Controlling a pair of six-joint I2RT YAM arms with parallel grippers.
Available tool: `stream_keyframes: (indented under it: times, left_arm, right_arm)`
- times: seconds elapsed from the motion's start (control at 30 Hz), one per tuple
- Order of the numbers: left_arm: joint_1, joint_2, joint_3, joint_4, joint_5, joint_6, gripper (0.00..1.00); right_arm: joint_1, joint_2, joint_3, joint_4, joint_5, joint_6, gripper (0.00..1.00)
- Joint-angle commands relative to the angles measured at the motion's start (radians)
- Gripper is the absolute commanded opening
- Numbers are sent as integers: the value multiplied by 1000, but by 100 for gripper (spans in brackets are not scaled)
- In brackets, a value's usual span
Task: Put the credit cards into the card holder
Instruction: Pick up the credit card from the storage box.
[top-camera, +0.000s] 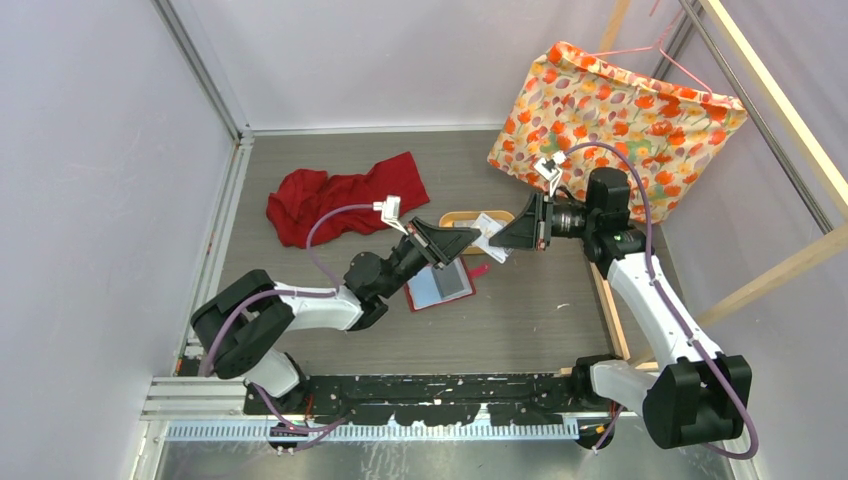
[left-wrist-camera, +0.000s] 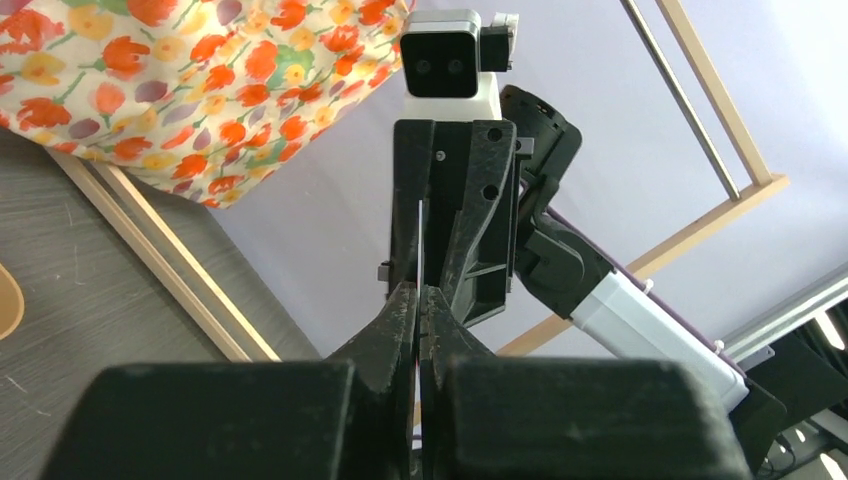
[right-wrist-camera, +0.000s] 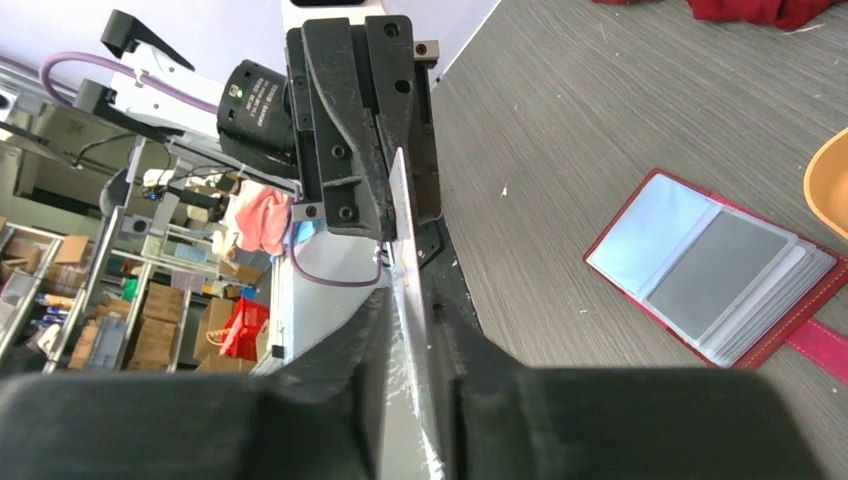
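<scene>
A red leather-like folding card holder (top-camera: 441, 288) lies open and flat near the middle of the table, its clear pockets facing up and its snap tab sticking out on the right. A pale thin rectangular credit card (top-camera: 492, 245) is held on edge in the air, just beyond the holder's far right corner.

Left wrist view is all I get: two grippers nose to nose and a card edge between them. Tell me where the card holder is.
Observer: The card holder lies open and flat on the table, on the near side of the wooden tray, close by the left gripper.
Operator: Describe its pockets.
Observer: In the right wrist view, what looks like a grey card shows in the facing clear pocket.
Operator: Give me the tab's side.
Observer: The red snap tab sticks out toward the right arm's side.
</scene>
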Motion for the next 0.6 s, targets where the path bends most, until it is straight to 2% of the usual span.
stream_keyframes:
  times: [0.0,0.03,0.07,0.17,0.23,0.3,0.43,0.57]
  left_arm:
    - [52,-51,-29,7,90,27,0]
    - [75,-68,-42,-13,125,14,0]
    - [106,-84,-49,-44,166,-3,0]
    - [204,-128,-25,-207,388,-32,0]
    - [274,-143,29,-381,605,-24,0]
    - [310,-141,73,-453,744,-9,0]
    - [326,-108,156,-543,920,19,0]
    - [324,-50,211,-541,1001,1,0]
  right_arm:
    - [-2,-7,46,-204,-25,-236,37]
    - [-2,-8,60,-276,-22,-307,49]
    - [-2,-9,68,-314,-20,-358,56]
    - [-3,1,63,-334,-41,-406,69]
    - [-2,13,60,-336,-58,-419,72]
    - [-1,27,58,-335,-44,-428,72]
    - [1,66,60,-335,-32,-437,72]
    - [24,98,69,-332,-16,-432,72]
